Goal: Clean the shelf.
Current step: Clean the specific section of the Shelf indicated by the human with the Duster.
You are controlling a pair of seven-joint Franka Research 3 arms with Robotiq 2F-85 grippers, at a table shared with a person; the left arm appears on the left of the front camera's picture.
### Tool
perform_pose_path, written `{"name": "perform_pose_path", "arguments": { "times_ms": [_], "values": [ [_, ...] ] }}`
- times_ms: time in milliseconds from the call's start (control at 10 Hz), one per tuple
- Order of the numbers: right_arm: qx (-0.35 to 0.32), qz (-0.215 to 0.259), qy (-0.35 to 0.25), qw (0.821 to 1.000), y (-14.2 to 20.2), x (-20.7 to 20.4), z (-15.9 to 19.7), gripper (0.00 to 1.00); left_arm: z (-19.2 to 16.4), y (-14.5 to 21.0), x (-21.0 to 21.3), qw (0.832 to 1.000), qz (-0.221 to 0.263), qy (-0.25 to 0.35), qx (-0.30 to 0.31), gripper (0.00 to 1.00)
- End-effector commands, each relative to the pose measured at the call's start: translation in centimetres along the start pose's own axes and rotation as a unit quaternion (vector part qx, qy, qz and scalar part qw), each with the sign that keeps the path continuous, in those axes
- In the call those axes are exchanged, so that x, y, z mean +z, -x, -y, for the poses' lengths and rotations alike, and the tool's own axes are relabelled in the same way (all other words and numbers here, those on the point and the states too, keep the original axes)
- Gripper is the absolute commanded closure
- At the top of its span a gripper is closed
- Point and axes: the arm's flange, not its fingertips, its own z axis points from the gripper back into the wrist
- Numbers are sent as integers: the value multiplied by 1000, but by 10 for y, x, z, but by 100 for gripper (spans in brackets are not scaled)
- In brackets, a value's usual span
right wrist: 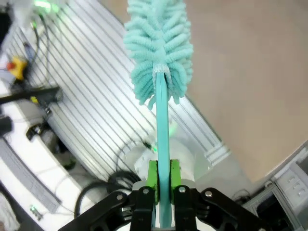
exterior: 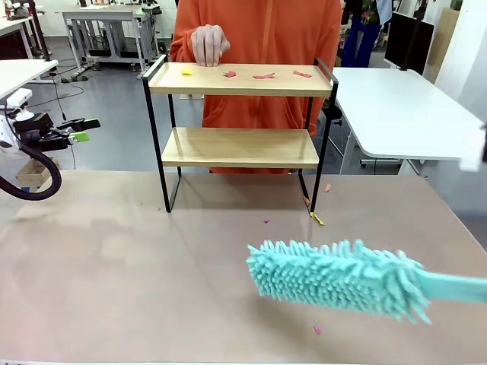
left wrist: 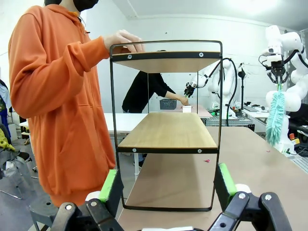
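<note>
A duster (exterior: 335, 280) is being held over the table (exterior: 114, 258), its handle clamped by the right gripper (right wrist: 162, 182). The left gripper (left wrist: 168, 185) is being held with jaws apart, facing the shelf (exterior: 240, 80), which is being touched by a person's hand (exterior: 209, 44) at the table's far side.

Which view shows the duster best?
Front view: the duster sits close and side-on, its whole fluffy head clear. Right wrist view looks along the handle, clamped in the right claw, head foreshortened. Left wrist view has it small and far off, hanging downward.
</note>
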Motion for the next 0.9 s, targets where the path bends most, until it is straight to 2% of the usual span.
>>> {"name": "perform_pose_path", "arguments": {
  "times_ms": [0, 200, 400, 600, 800],
  "values": [
    [-30, 82, -21, 996, -39, 17, -30, 87, 1, -3, 0, 1000, -3, 4, -5, 0],
    [-39, 172, -40, 983, -74, 35, -61, 87, 1, -3, 0, 1000, -3, 4, -5, 0],
    [-107, 249, -22, 962, -115, 40, -94, 87, 1, -3, 0, 1000, -3, 4, -5, 0],
    [-148, 299, -14, 942, -168, 34, -116, 87, 1, -3, 0, 1000, -3, 4, -5, 0],
    [-185, 329, -33, 925, -217, 33, -117, 87, 1, -3, 0, 1000, -3, 4, -5, 0]
  ]
}}
